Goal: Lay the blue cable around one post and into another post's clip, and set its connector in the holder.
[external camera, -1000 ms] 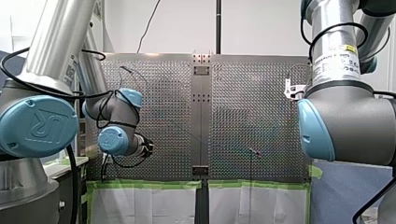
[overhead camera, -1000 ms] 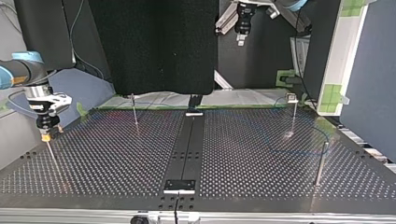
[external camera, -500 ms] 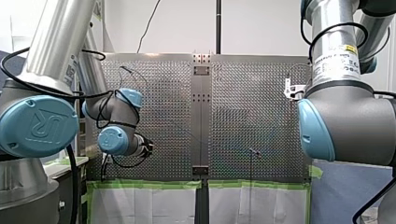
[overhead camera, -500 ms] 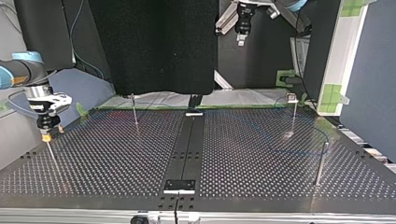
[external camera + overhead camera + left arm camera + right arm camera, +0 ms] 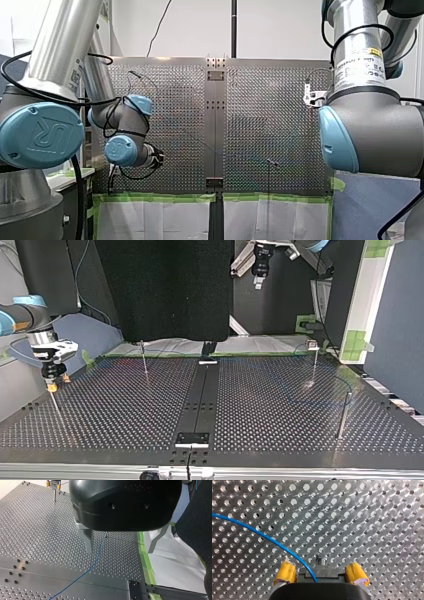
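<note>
The thin blue cable (image 5: 269,538) curves across the perforated plate and runs out of view past a grey block (image 5: 322,572) on top of a post, right between the yellow pads (image 5: 286,571) of my right gripper (image 5: 321,573). That gripper is open and holds nothing. In the top view my right gripper (image 5: 52,382) hangs over a thin post (image 5: 56,407) at the view's left. My left gripper (image 5: 122,543) is open, its metal fingers (image 5: 88,541) well above the plate, with the blue cable (image 5: 93,560) lying under them. In the top view my left gripper (image 5: 257,280) is high at the back.
Three more posts stand on the plate (image 5: 125,415): one at the back left (image 5: 144,360), one with a clip on top (image 5: 313,357) at the back right, and one at the front right (image 5: 342,415). Green tape (image 5: 146,565) marks the plate's edge.
My right gripper has shifted slightly to the top view's right above its post. The left arm has not moved.
</note>
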Robot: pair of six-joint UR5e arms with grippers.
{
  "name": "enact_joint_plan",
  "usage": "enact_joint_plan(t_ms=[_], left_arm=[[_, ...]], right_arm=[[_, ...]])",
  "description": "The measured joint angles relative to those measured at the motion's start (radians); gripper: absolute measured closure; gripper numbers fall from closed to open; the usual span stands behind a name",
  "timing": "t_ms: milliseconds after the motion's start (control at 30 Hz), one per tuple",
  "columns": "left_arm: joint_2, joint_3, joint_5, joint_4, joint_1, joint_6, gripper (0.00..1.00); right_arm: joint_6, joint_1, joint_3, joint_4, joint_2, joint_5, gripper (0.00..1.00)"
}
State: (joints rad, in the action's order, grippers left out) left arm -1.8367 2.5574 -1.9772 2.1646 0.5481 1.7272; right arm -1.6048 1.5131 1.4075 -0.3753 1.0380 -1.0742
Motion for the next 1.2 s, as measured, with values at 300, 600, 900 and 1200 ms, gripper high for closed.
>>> enact_joint_plan(t_ms=[300,600,900,1200], left_arm=[[0.000,0.000,0.000,0.000,0.000,0.000,0.02],[0.000,0.000,0.000,0.000,0.000,0.000,0.02],[0.000,0.000,0.000,0.000,0.000,-0.003,0.02],[0.000,0.001,0.000,0.002,0.000,-0.003,0.02]], right_arm=[[0.000,0.001,0.000,0.000,0.000,-0.001,0.01],[0.002,0.004,0.000,0.000,0.000,0.023,0.01],[0.005,0.006,0.000,0.002,0.000,0.050,0.01],[0.008,0.009,0.000,0.007,0.000,0.066,0.01]])
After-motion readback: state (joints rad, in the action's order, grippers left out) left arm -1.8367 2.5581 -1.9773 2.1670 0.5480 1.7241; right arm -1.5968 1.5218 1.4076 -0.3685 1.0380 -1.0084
